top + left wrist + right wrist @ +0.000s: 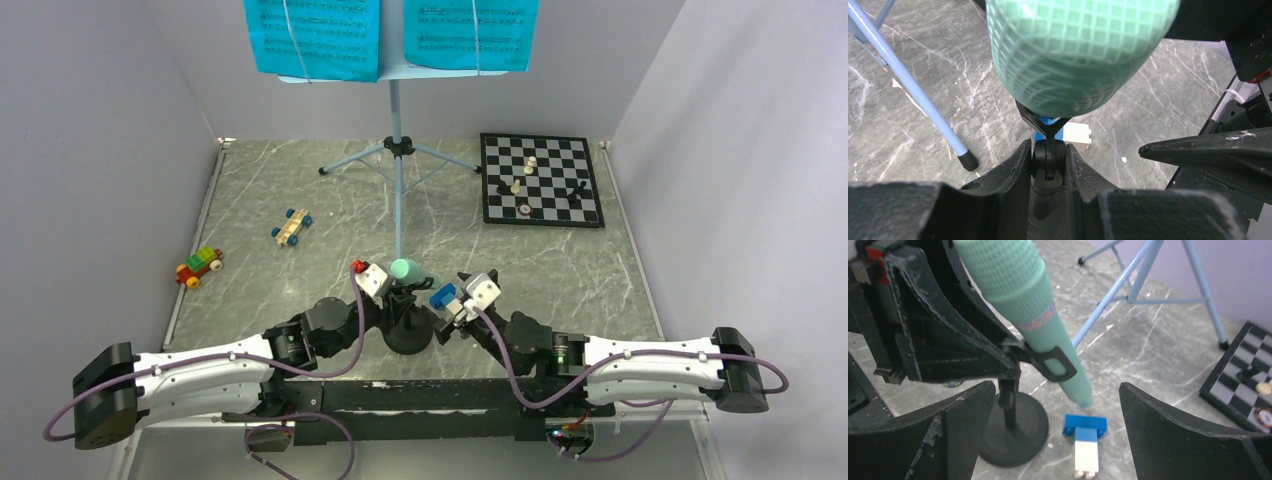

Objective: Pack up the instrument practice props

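Note:
The mint-green toy microphone (1020,290) sits tilted in the clip of the small black mic stand (1015,432), near the table's front middle. My left gripper (1048,150) is shut on the mic stand's post just under the clip, with the microphone's mesh head (1078,50) filling the view above it. My right gripper (1058,420) stands wide open just right of the stand, holding nothing. The pale-blue music stand (397,150) rises at the back with two cyan pages (315,35) (470,30) on its desk.
A blue-white block (1085,440) lies on the table between my right fingers, beside the stand's base. One music stand leg (908,85) ends close to my left gripper. A chessboard (540,180) with pieces is back right. Two toy cars (199,266) (291,227) lie at the left.

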